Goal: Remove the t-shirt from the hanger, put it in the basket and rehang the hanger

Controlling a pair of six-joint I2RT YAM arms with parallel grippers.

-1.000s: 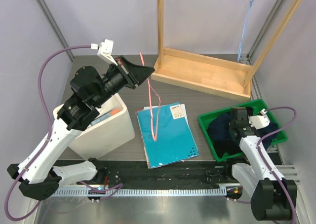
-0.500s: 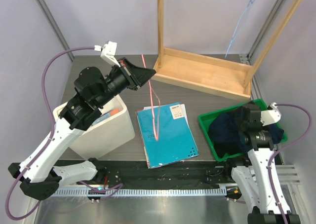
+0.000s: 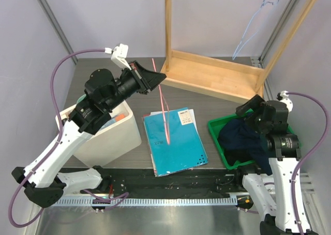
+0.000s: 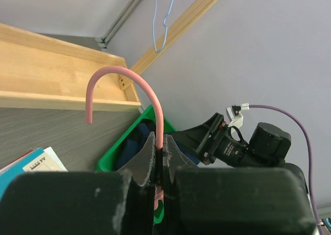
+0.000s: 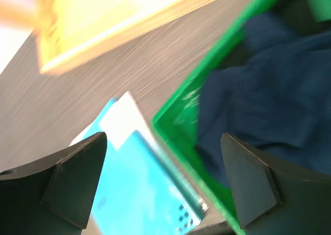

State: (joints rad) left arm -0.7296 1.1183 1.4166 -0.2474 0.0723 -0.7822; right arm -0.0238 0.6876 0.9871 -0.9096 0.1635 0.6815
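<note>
L jaws were clamped on the pink hanger (image 3: 162,98); R jaws wide open, empty. T-shirt (image 3: 240,136) lay in green bin (image 3: 213,127), off hanger. Best approach was prob. carrying hanger clear w/o snagging.

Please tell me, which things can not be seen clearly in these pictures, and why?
- Top view: the left arm covers most of the white bin, so its contents cannot be told.
- Top view: the right arm hides part of the t-shirt in the green bin.
- Left wrist view: the left gripper hides the lower part of the pink hanger.
- Right wrist view: motion blur smears the wooden rack base.
</note>
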